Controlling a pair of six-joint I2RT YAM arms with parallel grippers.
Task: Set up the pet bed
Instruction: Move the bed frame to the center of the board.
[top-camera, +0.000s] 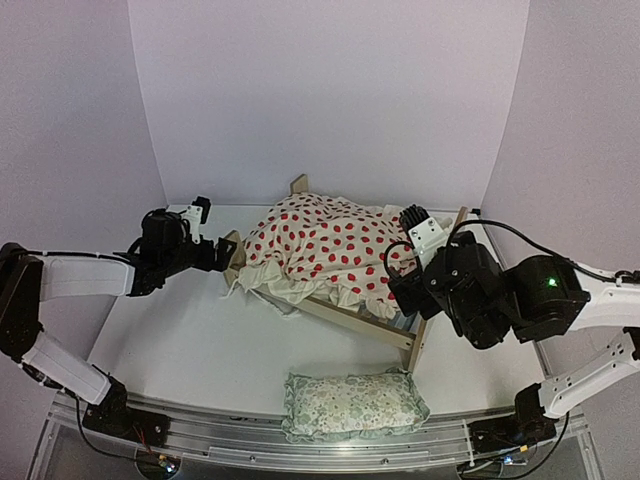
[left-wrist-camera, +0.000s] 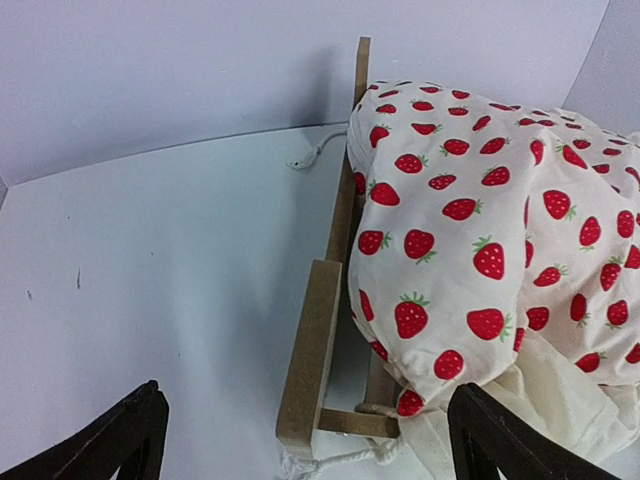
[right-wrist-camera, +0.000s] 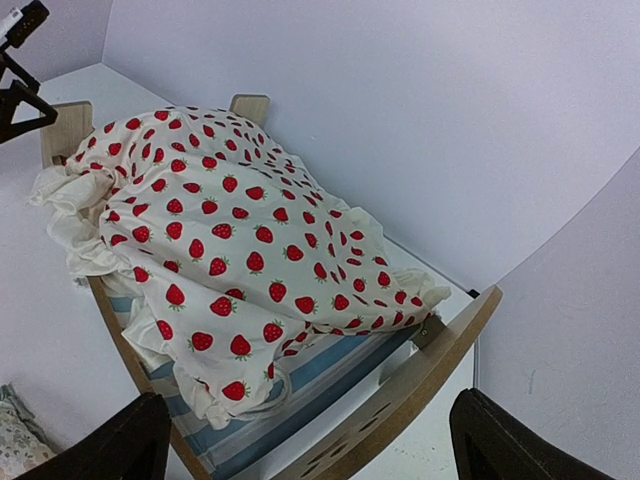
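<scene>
The pet bed (top-camera: 345, 316) stands slantwise in the middle of the table, its striped base (right-wrist-camera: 300, 385) showing only near the arched headboard (right-wrist-camera: 420, 390). A cream blanket with red strawberries (top-camera: 320, 245) lies crumpled over most of the frame and hangs over the near rail. My left gripper (top-camera: 222, 253) is open at the low footboard (left-wrist-camera: 310, 350), its jaws just short of the board and touching nothing. My right gripper (top-camera: 405, 290) hovers open over the headboard end, holding nothing. In the wrist views the left gripper (left-wrist-camera: 310, 445) and right gripper (right-wrist-camera: 310, 445) show wide gaps.
A small green floral pillow (top-camera: 352, 403) lies at the table's front edge between the arm bases. White walls close in behind and at both sides. A loose cord (left-wrist-camera: 305, 158) trails from the bed's far corner.
</scene>
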